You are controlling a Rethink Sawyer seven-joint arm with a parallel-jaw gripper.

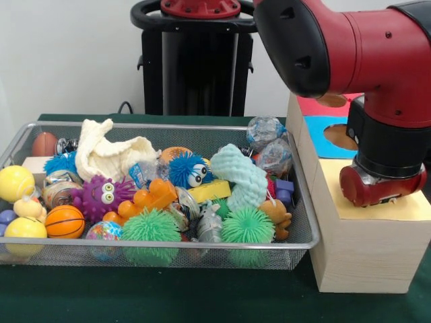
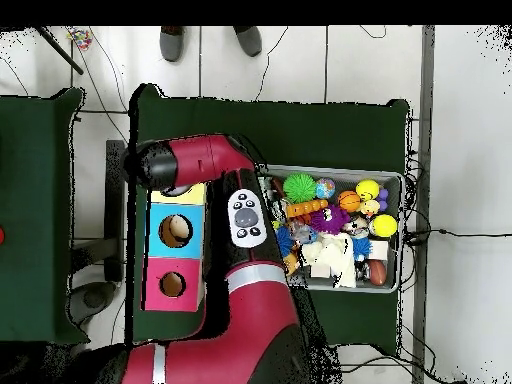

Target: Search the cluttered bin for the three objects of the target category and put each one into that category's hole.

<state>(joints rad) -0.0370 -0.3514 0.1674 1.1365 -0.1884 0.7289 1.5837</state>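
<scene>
End effector point(image 1: 382, 192) lowered into yellow box top's hole, finger state unclear; green spiky balls point(image 1: 151, 227) beside, likely light, squashy, pinch mid-body.

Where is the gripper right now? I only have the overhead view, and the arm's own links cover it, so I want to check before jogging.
Observer: The gripper sits with its fingers down in the hole of the yellow panel of the wooden box, beside the bin, not in it.
Operator: Is it carrying a toy?
Observer: From the front, no toy shows hanging beneath it.
Operator: What lies in the bin end that the arm covers?
Observer: A mint knitted piece and two clear-wrapped balls lie at that end, nearest the box.
</scene>
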